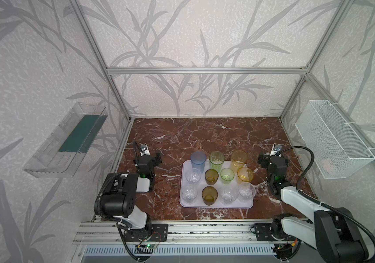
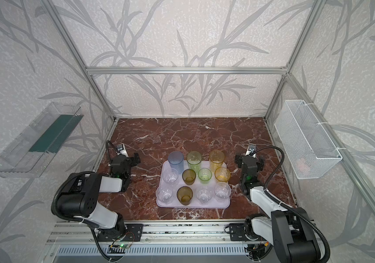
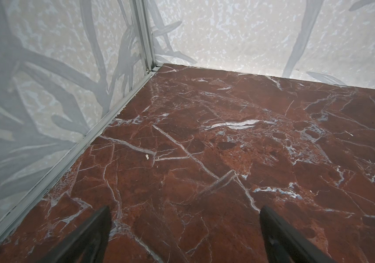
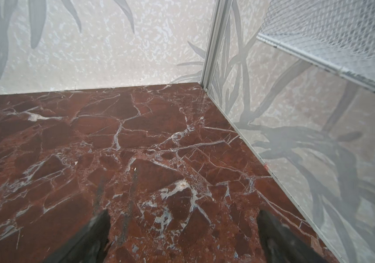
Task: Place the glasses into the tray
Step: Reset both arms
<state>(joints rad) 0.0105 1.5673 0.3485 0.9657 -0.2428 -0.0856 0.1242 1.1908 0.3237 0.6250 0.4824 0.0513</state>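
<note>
Both arms are folded back on either side of the tray (image 1: 218, 205), nowhere near touching it. The left arm (image 1: 118, 193) has its elbow bent up near the front rail, with its wrist low over the marble table (image 1: 204, 136). The right arm (image 1: 296, 198) mirrors it on the other side, forearm angled in and its wrist low over the table as well. Each wrist points toward the far wall.

In its wrist view the left gripper (image 3: 184, 208) has its jaws spread wide, with only bare marble between the two dark fingers (image 3: 95, 227). Same deal with the right gripper (image 4: 183, 213): jaws wide apart, holding nothing. The white wire basket (image 4: 341, 34) shows on the side wall there.

The glasses (image 1: 211, 176) all stand upright on the tray, roughly in rows, in both top views. At the back are the tall blue-grey one (image 1: 198, 160), the tall green one (image 1: 216, 159) and the tall yellow one (image 1: 239, 159). The middle row runs clear, amber, green, yellow. Nearest the rail are three clear ones and another amber one (image 1: 209, 195). The clear one at the right end (image 1: 246, 192) sits right at the tray's edge; hard to tell how much of its base is on.
</note>
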